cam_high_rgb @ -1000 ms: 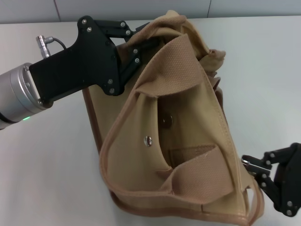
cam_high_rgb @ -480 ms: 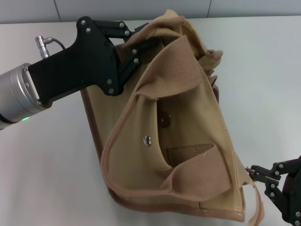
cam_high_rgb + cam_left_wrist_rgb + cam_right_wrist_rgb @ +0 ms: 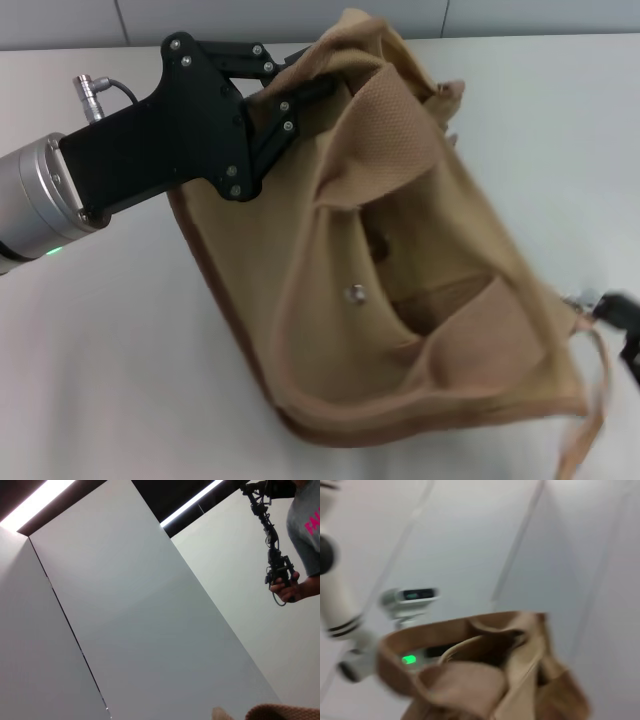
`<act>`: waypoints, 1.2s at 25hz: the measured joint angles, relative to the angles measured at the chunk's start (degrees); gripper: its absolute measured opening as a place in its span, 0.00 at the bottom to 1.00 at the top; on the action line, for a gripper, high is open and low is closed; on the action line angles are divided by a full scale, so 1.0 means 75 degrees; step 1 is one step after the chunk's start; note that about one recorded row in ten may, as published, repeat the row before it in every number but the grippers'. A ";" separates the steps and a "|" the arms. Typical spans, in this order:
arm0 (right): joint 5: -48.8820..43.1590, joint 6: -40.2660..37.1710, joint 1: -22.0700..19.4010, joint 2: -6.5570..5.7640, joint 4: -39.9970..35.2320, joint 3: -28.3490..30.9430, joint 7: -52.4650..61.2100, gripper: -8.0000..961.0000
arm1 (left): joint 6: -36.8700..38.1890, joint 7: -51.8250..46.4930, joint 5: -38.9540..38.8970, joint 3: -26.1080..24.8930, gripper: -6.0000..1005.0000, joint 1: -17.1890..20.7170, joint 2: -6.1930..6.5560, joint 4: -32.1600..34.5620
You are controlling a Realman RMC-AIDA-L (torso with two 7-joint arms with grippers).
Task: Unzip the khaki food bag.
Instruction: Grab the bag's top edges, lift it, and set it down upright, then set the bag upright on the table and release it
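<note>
Three views to run through, head view first. The khaki food bag sprawls across the middle of the frame on the white tabletop, slumped and tilted, its lower edge nearly at the bottom border. The left gripper reaches in from the upper left, black fingers pinched on the bag's top edge fabric. Snap button shows on the front pocket; a wide handle arches just beside the fingers. The right gripper is only a blurred sliver at the right edge, next to the bag's lower right corner; whether its fingers are open or closed I cannot tell. Bare tabletop lies lower left and upper right.

Left wrist view: mostly wall panels, a scrap of tan webbing at the bottom edge, a person upper right.

Right wrist view: blurred, the bag fills the lower middle.
</note>
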 joint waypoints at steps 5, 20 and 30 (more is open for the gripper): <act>-0.0005 -0.0152 0.0021 0.0116 0.0266 0.1205 0.0796 0.10 | 0.0000 0.0000 0.0001 0.0007 0.10 0.0008 0.0000 -0.0001; -0.0773 0.1653 0.0153 -0.0278 0.0213 0.2050 0.1088 0.56 | 0.0000 0.0000 0.0000 -0.0045 0.10 0.0029 0.0000 0.0000; -0.1934 0.2462 0.0848 0.0017 0.0178 0.2031 0.1087 0.87 | 0.0002 0.0000 0.0000 -0.0008 0.10 0.0029 -0.0012 -0.0008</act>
